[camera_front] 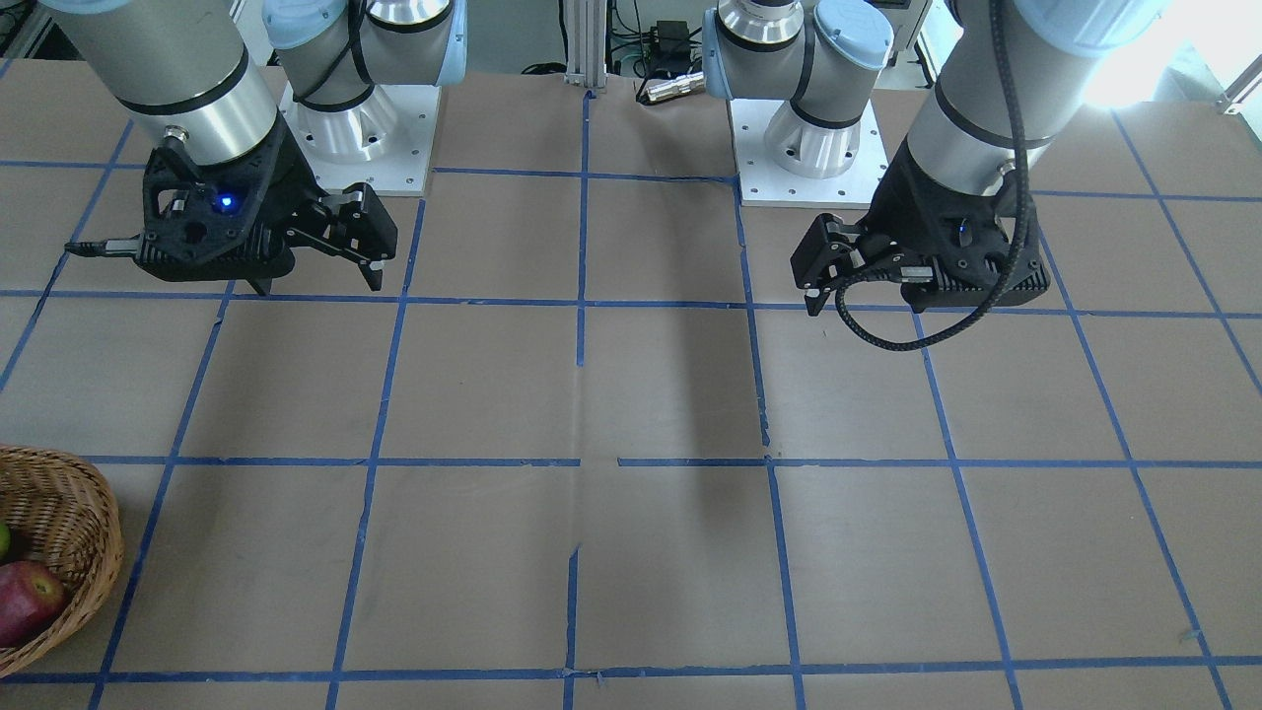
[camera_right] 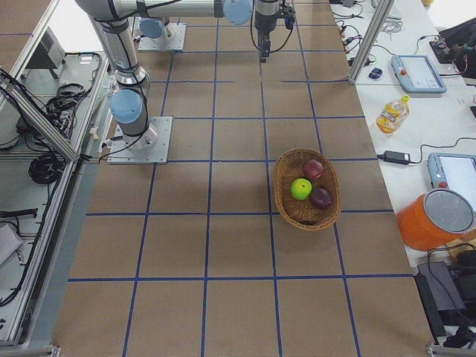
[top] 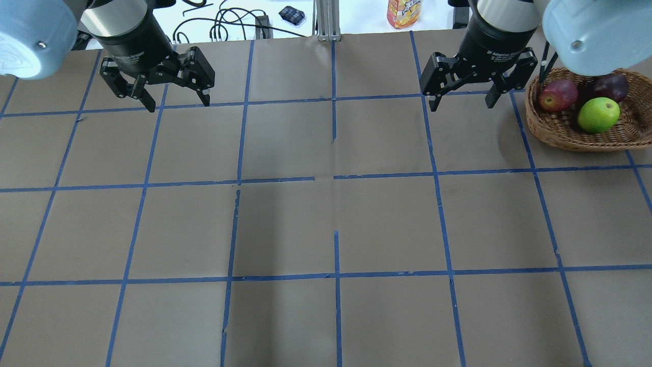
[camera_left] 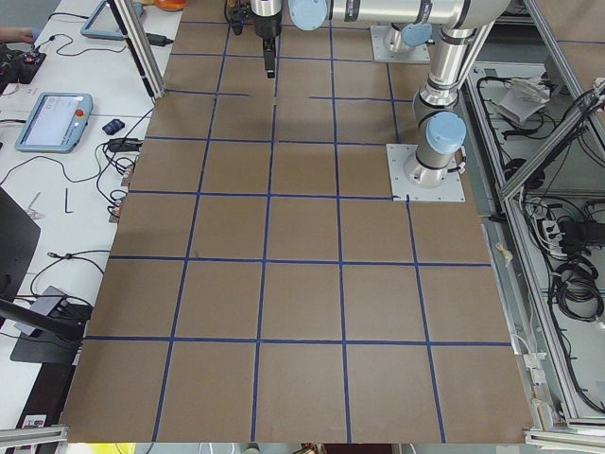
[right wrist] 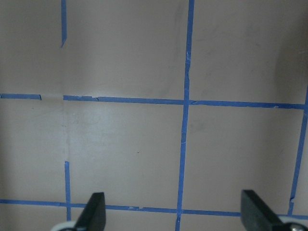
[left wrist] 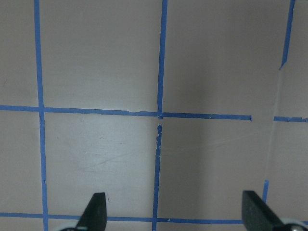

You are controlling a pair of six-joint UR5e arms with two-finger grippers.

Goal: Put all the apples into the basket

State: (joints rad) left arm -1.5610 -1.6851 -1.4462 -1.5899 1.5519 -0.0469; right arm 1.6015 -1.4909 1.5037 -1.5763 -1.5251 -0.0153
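Observation:
All three apples lie in the brown wicker basket (top: 565, 136) at the table's far right: the red one (top: 558, 95), the maroon one (top: 611, 86) and the lime green one (top: 598, 115). The basket (camera_right: 297, 216) with the green apple (camera_right: 300, 188) also shows in the exterior right view. In the front-facing view, the basket (camera_front: 84, 513) and red apple (camera_front: 25, 602) sit at the lower left edge. My right gripper (top: 462, 106) is open and empty, just left of the basket. My left gripper (top: 178, 104) is open and empty at the far left. Both wrist views show only bare table between open fingers (left wrist: 96, 211) (right wrist: 96, 211).
The table is brown paper with a blue tape grid. An orange bottle (top: 405, 12), cables and a small dark item lie beyond the far edge. The two arm bases (camera_front: 355, 138) (camera_front: 808, 148) stand at the robot's side of the table.

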